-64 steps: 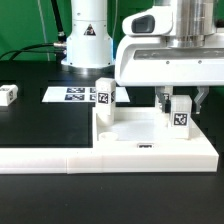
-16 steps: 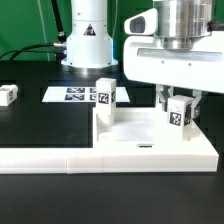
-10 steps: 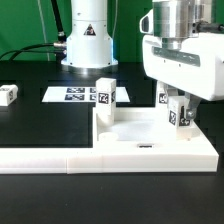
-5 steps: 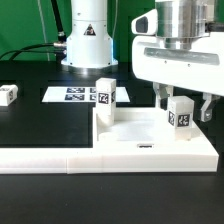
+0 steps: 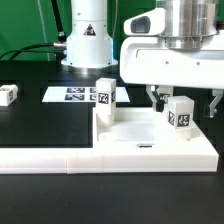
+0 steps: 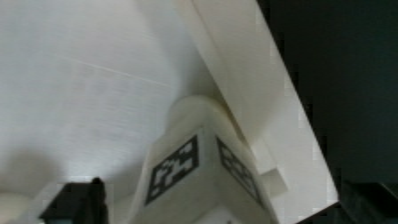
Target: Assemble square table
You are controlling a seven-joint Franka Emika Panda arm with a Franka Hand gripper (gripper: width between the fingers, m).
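The fingers [image 5: 158, 98] are being held wide apart, one on either side of a tagged leg [image 5: 179, 112] standing upright on the tabletop [image 5: 135, 131].

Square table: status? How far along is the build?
Not done yet: the corner leg and the right leg stand upright on the tabletop; whether either is fully seated can't be told. In hand: nothing gripped. The gripper is open, with a finger on either side of the right leg. Left: at least the loose leg lying on the black table at the exterior view's left.
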